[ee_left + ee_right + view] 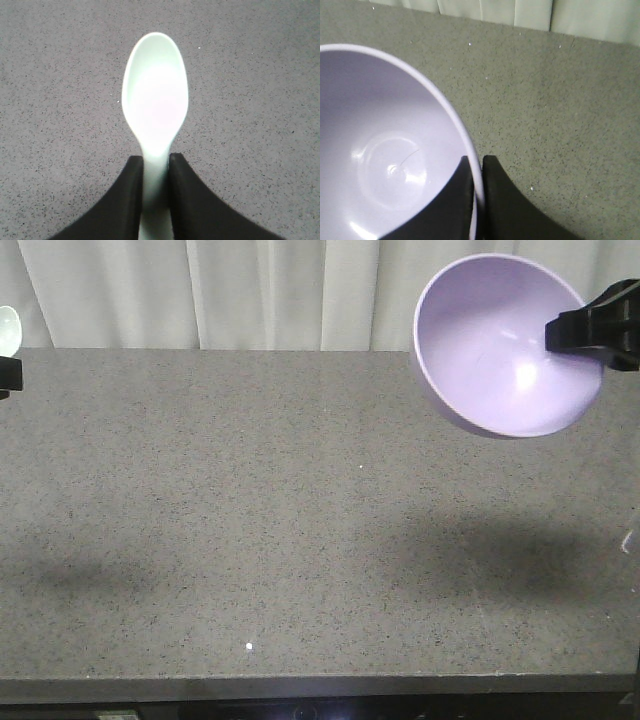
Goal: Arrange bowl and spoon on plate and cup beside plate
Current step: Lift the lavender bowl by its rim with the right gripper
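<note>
The pale lavender bowl [505, 345] hangs in the air at the upper right, tilted with its inside facing the camera. My right gripper [578, 332] is shut on its rim; in the right wrist view the bowl [385, 155] fills the left side and my right gripper [478, 167] pinches the rim from both sides. My left gripper [156, 165] is shut on the handle of the mint-green spoon [155, 95], whose oval head points away above the table. The spoon [8, 328] shows at the far left edge of the front view. The plate and the cup are out of view.
A grey speckled table [300, 520] spans the front view, with its front edge near the bottom. White curtains [250, 290] hang behind the far edge. Shadows of both arms fall on the tabletop.
</note>
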